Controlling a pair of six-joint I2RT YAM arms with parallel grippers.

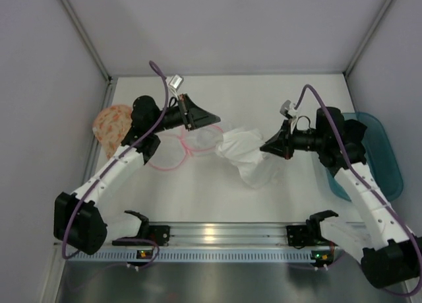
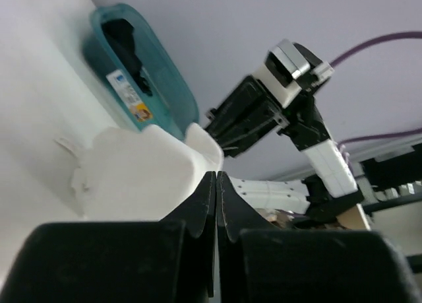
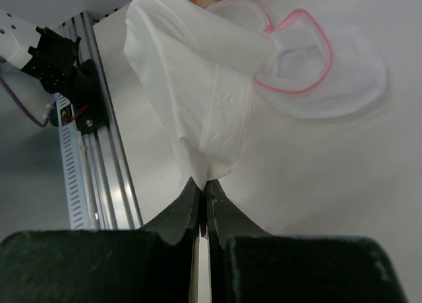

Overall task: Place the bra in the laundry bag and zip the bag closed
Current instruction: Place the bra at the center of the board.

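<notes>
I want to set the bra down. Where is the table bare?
Bare: the far strip between white pouch and back wall; the near strip between pouch and rail. Crowded: the middle row, laundry bag to teal tub.

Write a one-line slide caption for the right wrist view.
The right gripper shut on a corner of white fabric, a pink-rimmed pouch lying on the table beyond.

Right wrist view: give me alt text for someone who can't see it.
The right end effector is shut on a corner of white fabric, holding it up off the table. Behind it a pink-rimmed white pouch lies on the table, with an aluminium rail at left.
</notes>
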